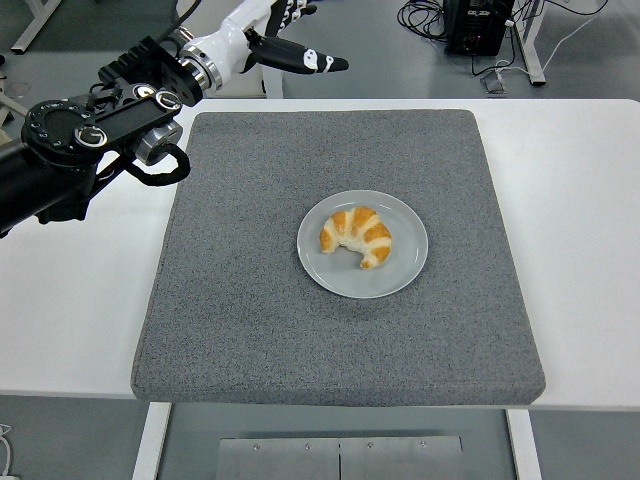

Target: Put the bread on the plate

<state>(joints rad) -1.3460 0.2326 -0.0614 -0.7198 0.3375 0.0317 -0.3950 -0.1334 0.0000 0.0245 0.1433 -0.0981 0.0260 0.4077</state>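
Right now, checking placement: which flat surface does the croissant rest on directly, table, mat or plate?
The grey plate: the croissant lies inside its rim, above the grey mat and white table.

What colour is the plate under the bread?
The plate is pale grey; the head view shows it, with the bread on it.

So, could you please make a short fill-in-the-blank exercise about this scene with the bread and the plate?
1. The croissant lies on the round ____.
2. The plate stands on a grey ____ that covers the middle of the white table.
3. The left hand is raised near the picture's top, with its fingers ____ and holding nothing.
4. The croissant is touched by ____ hand.

Missing words: plate; mat; open; no
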